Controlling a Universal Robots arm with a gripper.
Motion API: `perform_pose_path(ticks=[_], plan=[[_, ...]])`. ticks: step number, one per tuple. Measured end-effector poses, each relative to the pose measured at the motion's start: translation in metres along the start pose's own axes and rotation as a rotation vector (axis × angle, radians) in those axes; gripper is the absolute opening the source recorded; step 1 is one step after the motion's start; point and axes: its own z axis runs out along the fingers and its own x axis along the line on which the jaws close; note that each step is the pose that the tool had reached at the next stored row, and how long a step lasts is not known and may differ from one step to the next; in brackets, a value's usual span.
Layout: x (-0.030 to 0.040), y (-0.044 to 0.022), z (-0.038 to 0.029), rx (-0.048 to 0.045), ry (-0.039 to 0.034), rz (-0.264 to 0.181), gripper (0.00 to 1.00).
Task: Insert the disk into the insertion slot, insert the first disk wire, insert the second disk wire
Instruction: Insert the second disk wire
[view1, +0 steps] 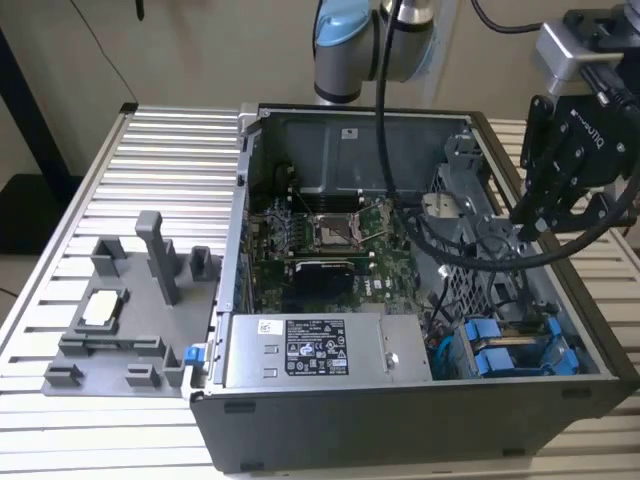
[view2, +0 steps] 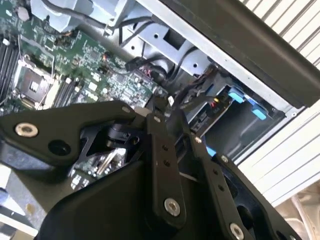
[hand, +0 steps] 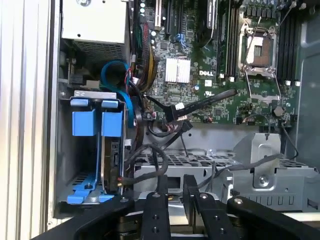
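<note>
Item 1: disk (hand: 111, 150), blue-framed, seated on edge in the insertion slot (hand: 62, 160), apparently so its wiring edge faces me.
Item 2: my fingers (hand: 155, 215), narrow, nearly together, beside black cables (hand: 150, 155); whether they pinch 1, I cannot tell.

ribbed metal table (view1: 170, 150) carries an open computer case (view1: 400, 430) and grey fixture (view1: 150, 310).

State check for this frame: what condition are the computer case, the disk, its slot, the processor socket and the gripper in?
computer case: open, side panel off, lying on its side.
disk: standing on edge in its blue carrier, inside the bay.
insertion slot: occupied by the disk.
processor socket: bare, no cooler on it.
gripper: hovers over the case near the slot.
</note>
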Motion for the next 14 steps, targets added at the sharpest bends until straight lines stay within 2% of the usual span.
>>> perform_pose_path(ticks=[5,7,10,14], plan=[[-0.0014,0.0212,0.0019,0.0169,0.0132,-0.002,0.27],[-0.0017,0.0285,0.0027,0.0231,0.0225,-0.003,0.27],[-0.0021,0.0378,0.0035,0.0344,0.0447,-0.003,0.27],[-0.0034,0.0465,0.0043,0.0495,0.0906,-0.005,0.27]])
